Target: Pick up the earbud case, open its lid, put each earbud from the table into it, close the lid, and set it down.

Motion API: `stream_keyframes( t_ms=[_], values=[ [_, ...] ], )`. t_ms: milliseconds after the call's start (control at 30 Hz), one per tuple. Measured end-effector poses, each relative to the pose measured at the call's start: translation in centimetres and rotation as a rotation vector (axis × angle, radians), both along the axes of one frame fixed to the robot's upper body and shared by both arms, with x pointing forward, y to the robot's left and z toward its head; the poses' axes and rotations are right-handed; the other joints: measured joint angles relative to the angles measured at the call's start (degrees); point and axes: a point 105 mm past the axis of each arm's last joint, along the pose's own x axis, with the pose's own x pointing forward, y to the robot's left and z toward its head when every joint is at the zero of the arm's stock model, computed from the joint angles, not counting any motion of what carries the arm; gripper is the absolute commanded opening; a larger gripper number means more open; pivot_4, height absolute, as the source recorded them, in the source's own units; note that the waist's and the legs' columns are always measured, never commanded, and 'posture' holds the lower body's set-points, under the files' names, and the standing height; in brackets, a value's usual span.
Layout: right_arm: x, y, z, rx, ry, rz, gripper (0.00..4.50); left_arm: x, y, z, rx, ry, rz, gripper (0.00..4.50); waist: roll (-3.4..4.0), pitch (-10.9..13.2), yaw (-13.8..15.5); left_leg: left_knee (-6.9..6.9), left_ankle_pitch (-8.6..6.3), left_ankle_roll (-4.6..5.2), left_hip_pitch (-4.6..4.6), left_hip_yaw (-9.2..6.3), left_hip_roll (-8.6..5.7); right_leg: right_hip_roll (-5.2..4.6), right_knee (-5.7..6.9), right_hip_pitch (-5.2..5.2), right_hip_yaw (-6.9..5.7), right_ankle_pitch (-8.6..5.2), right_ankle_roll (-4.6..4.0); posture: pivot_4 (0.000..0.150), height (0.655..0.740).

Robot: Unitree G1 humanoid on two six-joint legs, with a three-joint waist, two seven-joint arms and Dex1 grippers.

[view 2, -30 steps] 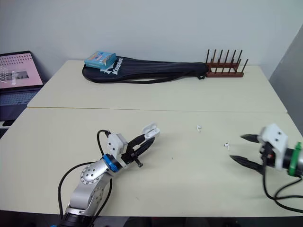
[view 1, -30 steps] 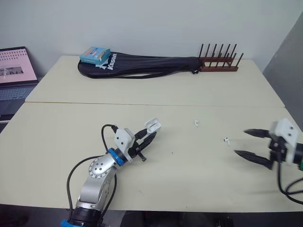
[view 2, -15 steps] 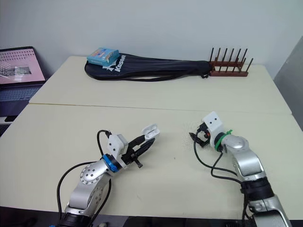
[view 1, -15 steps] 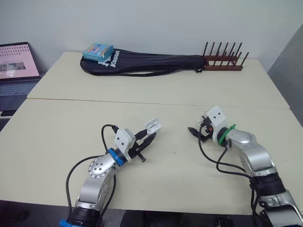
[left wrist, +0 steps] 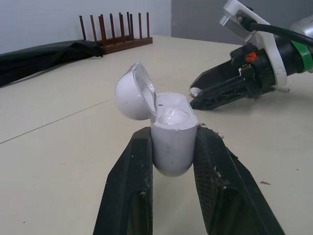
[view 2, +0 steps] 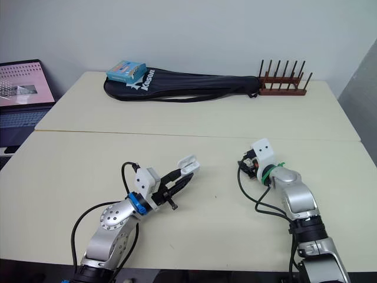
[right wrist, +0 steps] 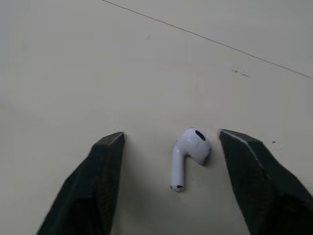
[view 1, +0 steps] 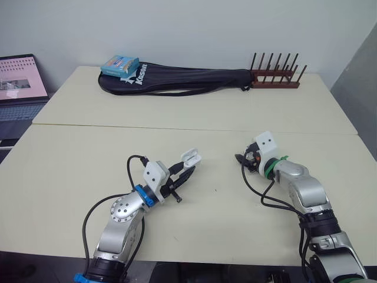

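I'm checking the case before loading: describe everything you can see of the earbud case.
The earbud case is small, rounded and white, glossy like plastic. Its domed lid stands hinged open, tipped back to one side, showing a pale inner well. It sits upright, its lower body pinched on both sides between the jaws of the left gripper, held clear of the table.

Bright, even and soft, as from diffuse light overhead. Faint, soft-edged shadows on the pale table (view 1: 70,171), close under everything standing on it. Weak shadow just beside the earbud (right wrist: 190,149); small sheen inside the earbud case (left wrist: 171,142) lid.
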Motion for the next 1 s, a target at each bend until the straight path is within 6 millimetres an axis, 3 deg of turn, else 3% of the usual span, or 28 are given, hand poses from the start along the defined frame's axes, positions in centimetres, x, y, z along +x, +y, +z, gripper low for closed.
stream_keyframes(
  t_ms=[167, 400, 700, 833, 1000],
  values=[
    [0.0, 0.0, 0.0, -0.003, 0.007, 0.013, 0.45, -0.1, 0.0, -0.1, 0.003, 0.003, 0.000, 0.78, 0.00, -0.02, 0.14, 0.01, 0.00, 0.00, -0.01, -0.02, -0.02, -0.01, -0.01, 0.02, -0.03, 0.00, 0.00, 0.150, 0.7274],
    [-1.4, -1.7, 0.5, -0.119, 0.032, 0.176, 0.42, -0.4, -0.1, -0.7, 0.008, 0.021, 0.001, 0.78, 0.01, -0.02, 0.28, -0.02, -0.01, 0.02, -0.07, -0.11, -0.03, -0.03, -0.19, 0.04, -0.11, 0.00, 0.00, 0.150, 0.7274],
    [-8.3, -3.8, 2.4, -0.327, 0.094, 0.790, 0.42, -0.9, -0.1, -0.9, 0.012, 0.026, 0.002, 0.78, 0.00, 0.03, 0.04, -0.03, -0.02, 0.03, -0.07, -0.10, -0.01, 0.00, -0.21, 0.04, -0.12, 0.00, 0.00, 0.150, 0.7274],
    [-10.6, -6.2, 2.3, -0.506, 0.142, 0.970, 0.42, -1.5, -0.1, -0.8, 0.012, 0.020, 0.000, 0.78, -0.01, 0.03, 0.04, -0.02, -0.02, 0.03, 0.00, -0.07, 0.00, -0.02, -0.21, 0.09, -0.08, 0.00, 0.00, 0.150, 0.7274],
    [-11.7, -8.4, 1.0, -0.597, 0.179, 1.074, 0.42, -2.3, -0.1, -0.3, 0.014, 0.007, 0.000, 0.78, -0.04, 0.06, -0.01, -0.02, -0.02, 0.03, 0.22, -0.04, 0.02, -0.01, -0.23, 0.31, -0.04, 0.00, 0.00, 0.150, 0.7274]
  ],
)
